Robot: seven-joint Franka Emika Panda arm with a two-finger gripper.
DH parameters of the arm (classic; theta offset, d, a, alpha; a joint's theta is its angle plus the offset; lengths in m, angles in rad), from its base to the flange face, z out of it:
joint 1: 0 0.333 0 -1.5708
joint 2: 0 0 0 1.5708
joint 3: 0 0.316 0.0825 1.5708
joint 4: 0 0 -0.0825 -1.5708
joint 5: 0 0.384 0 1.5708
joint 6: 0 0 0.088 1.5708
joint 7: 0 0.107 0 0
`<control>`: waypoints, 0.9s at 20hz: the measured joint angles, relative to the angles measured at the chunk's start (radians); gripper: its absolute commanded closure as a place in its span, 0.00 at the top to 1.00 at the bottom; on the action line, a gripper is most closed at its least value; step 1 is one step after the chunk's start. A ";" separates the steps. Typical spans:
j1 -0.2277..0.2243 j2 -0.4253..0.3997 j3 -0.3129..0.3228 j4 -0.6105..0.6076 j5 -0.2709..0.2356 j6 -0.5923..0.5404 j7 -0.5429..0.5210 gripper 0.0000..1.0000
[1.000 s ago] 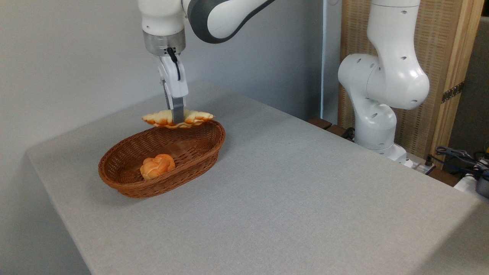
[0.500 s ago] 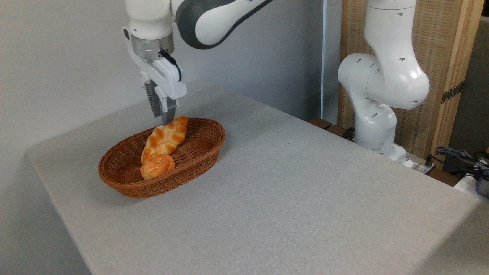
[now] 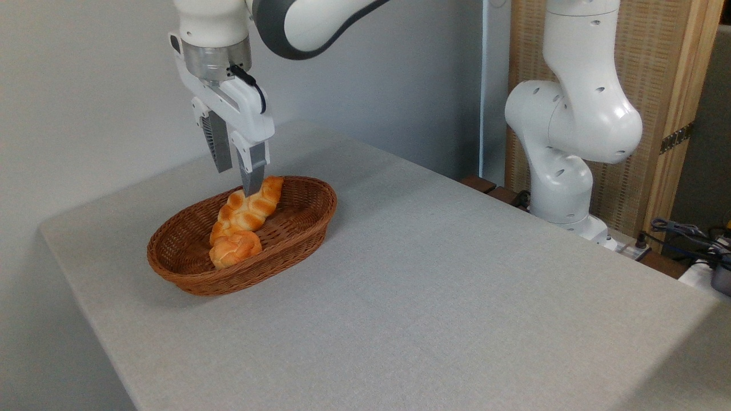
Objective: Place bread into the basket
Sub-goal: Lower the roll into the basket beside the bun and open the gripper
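The bread [image 3: 251,206], a long braided golden loaf, lies lengthwise inside the oval reddish-brown wicker basket [image 3: 308,225]. Its far end rests against the back rim. My gripper [image 3: 237,181] hangs just above the basket's back left rim, open, with nothing between its fingers. The right fingertip [image 3: 251,185] sits just above the loaf's far end; whether it touches the loaf cannot be told.
A small round orange knotted bun [image 3: 235,250] sits in the basket's near end, against the loaf. The basket stands at the left of the grey table [image 3: 434,285]. The arm's white base [image 3: 565,160] rises at the back right, with cables [image 3: 685,234] beyond it.
The loaf was held crosswise above the basket a second ago; it has since dropped into the basket. The gripper has opened wider, shifted left and risen slightly.
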 measured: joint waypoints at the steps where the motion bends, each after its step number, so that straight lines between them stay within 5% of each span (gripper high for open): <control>1: 0.001 0.000 0.006 0.003 0.019 -0.005 0.000 1.00; 7: 0.002 -0.008 0.076 0.013 0.046 -0.049 0.002 1.00; 13: 0.005 -0.026 0.138 0.015 0.146 -0.094 0.045 1.00; 18: 0.005 -0.029 0.156 0.016 0.151 -0.094 0.054 1.00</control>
